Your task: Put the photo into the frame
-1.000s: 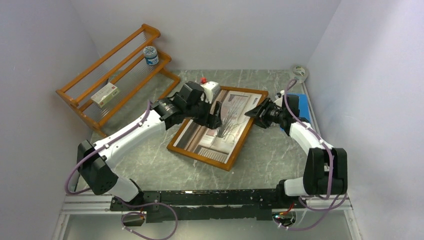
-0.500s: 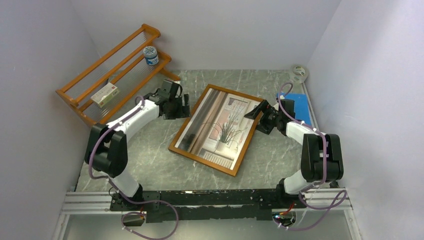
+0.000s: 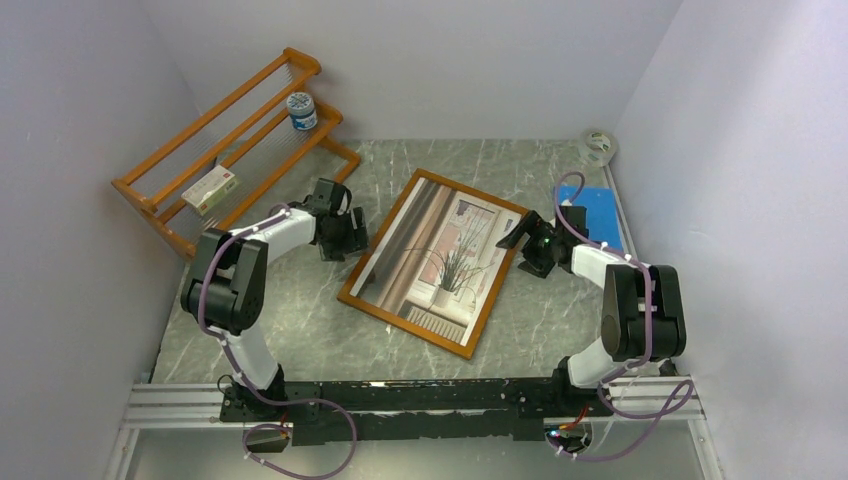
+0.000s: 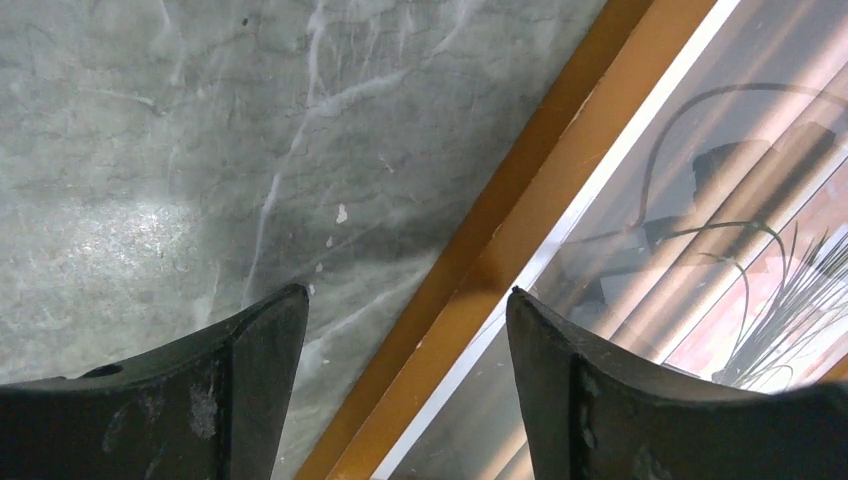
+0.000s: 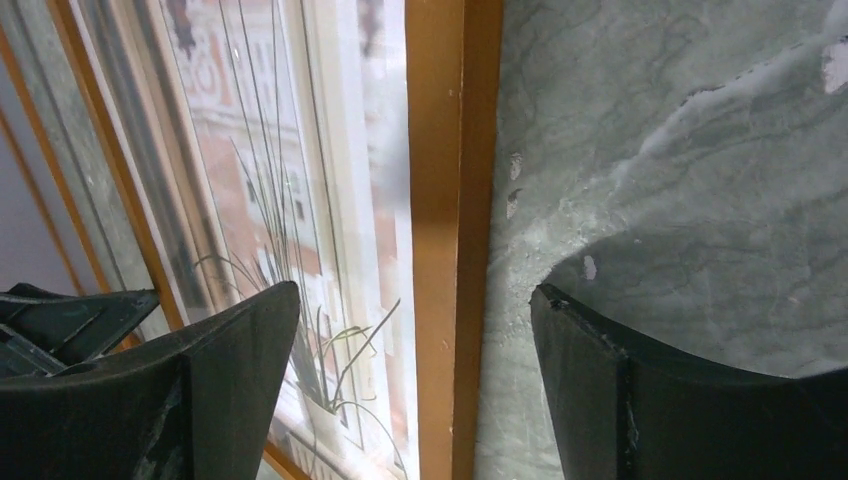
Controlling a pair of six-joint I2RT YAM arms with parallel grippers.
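The left arm has drawn back from the picture since a second ago. The left gripper (image 3: 347,230), which then hung over the print, now sits low just off the frame's (image 3: 404,322) far-left rail. The right gripper (image 3: 522,241) has slipped from the opposite rail to a spot just beside it. The frame itself has swung a little on the marbled table (image 3: 300,320).

The frame lies flat near the middle of the table, set at an angle, and the photo (image 3: 440,255) fills it picture side up – curtained window, wispy plant. From the left wrist, the left gripper (image 4: 405,300) has its fingers (image 4: 255,350) spread wide with nothing between them but the wooden rail (image 4: 480,270) below. Cable and arm are mirrored in the sheen over the print (image 4: 700,250).

From the right wrist, the right gripper (image 5: 415,292) is likewise spread, empty, its fingers (image 5: 600,370) straddling the other rail (image 5: 450,200) from above – one over the print (image 5: 300,150), one over bare table. Whether either gripper touches the wood cannot be told.

Against the far-left wall leans an orange rack (image 3: 230,140) carrying a small jar (image 3: 301,111) and a little box (image 3: 211,189). A blue sheet (image 3: 590,205) lies by the right wall, with a roll of tape (image 3: 598,145) in the far corner.
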